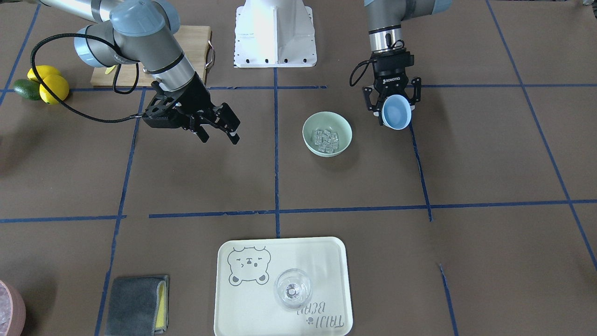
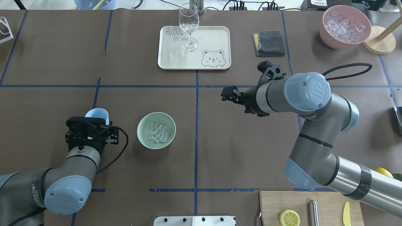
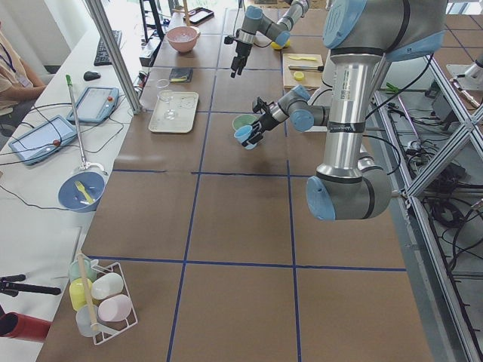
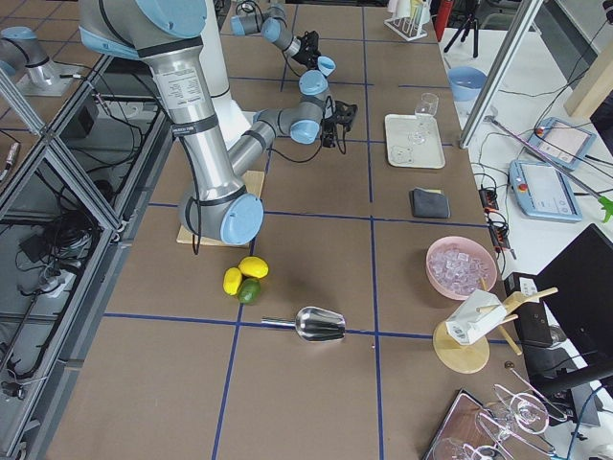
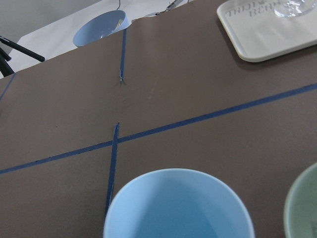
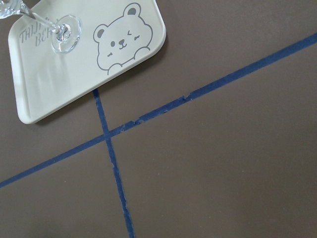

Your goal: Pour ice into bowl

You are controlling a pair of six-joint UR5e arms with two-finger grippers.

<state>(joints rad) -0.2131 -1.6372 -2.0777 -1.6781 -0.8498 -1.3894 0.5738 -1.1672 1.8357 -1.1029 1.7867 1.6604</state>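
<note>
The tray (image 2: 176, 56) reads "TAIJI BEAR", the left pincer (image 1: 396, 114) "ROBOTIQ", the right arm's joint cap (image 2: 306, 91) "UR".

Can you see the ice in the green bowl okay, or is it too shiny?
Exterior front-facing view: the ice in the bowl is sharp, with small white glints. Overhead exterior view: clear too. Exterior left view: bowl too small to show ice.

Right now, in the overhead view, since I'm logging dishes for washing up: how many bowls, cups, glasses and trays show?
Bowls: 3 (mint bowl, pink bowl, blue bowl)
Cups: 1 (light blue cup)
Glasses: 1 (wine glass)
Trays: 1 (tray)
Total: 6
</note>
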